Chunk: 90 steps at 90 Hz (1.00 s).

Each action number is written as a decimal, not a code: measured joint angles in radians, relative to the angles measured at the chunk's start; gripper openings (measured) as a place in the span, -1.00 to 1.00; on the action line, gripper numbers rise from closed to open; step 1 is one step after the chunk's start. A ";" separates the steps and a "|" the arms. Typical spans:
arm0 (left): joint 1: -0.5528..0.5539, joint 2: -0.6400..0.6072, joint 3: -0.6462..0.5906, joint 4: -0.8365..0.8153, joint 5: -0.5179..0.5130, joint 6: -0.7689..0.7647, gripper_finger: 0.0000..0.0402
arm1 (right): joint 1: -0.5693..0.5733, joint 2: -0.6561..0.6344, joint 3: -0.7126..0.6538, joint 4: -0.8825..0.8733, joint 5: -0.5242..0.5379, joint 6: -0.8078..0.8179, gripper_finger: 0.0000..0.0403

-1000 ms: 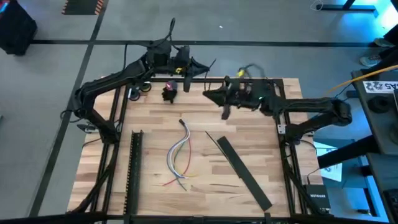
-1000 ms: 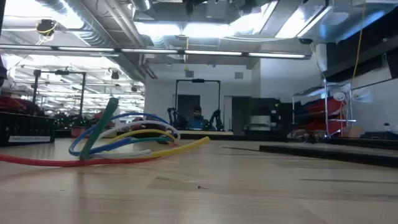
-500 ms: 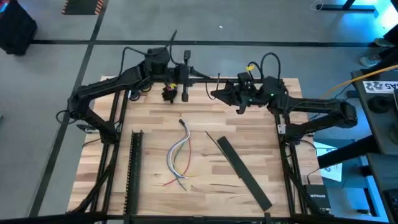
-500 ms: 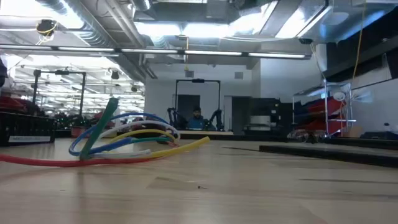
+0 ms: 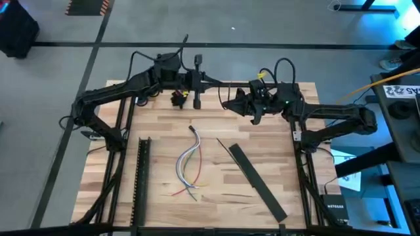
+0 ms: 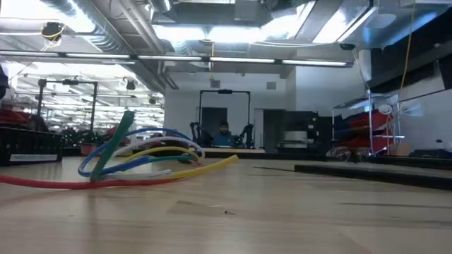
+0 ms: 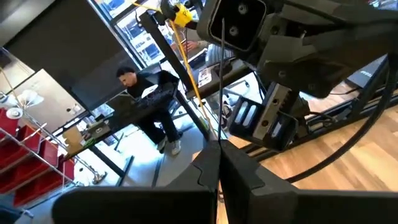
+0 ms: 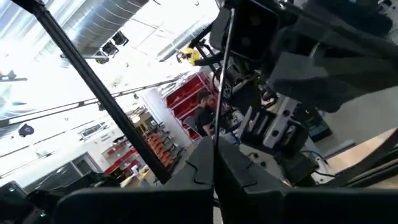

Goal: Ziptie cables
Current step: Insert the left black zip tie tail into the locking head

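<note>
Hard to make out from the high view how the fingers stand: only two dark arms meeting nose to nose at the table's (image 5: pixel 282 144) 12 o'clock edge, well above the wood. Clearer through the wrist views. Shows the left gripper (image 7: pixel 219 171) pressed fully together on a thin dark zip-tie strip (image 7: pixel 221 93) rising out of the seam between its fingers, with the other arm's housing close ahead. Shows the right gripper (image 8: pixel 214 168) likewise pinched tight on a thin strip. Cannot tell whether one strip or two.

Misses both grippers entirely in the low view. Catches instead the cables (image 6: pixel 141 159) in colour, a loose arching bundle of blue, green, yellow and red. Finds the same cables (image 5: pixel 190 164) in the high view as pale thin curves near table centre, toward 6 o'clock of the grippers and well apart from them, untouched. Places a long black bar (image 5: pixel 257 182) at 4 o'clock of the bundle and a perforated black rail (image 5: pixel 141 177) at 9 o'clock. Picks out a seated person (image 6: pixel 223 134) far behind, small and indistinct.
</note>
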 joint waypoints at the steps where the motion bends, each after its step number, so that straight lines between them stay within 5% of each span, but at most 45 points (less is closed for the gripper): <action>1: 0.000 0.000 0.000 0.000 0.000 0.000 -1.00 | 0.000 0.000 0.000 0.000 0.000 0.003 -1.00; 90: -0.017 -0.021 0.000 0.017 -0.003 0.058 -1.00 | -0.001 0.000 0.000 -0.005 0.019 0.038 -1.00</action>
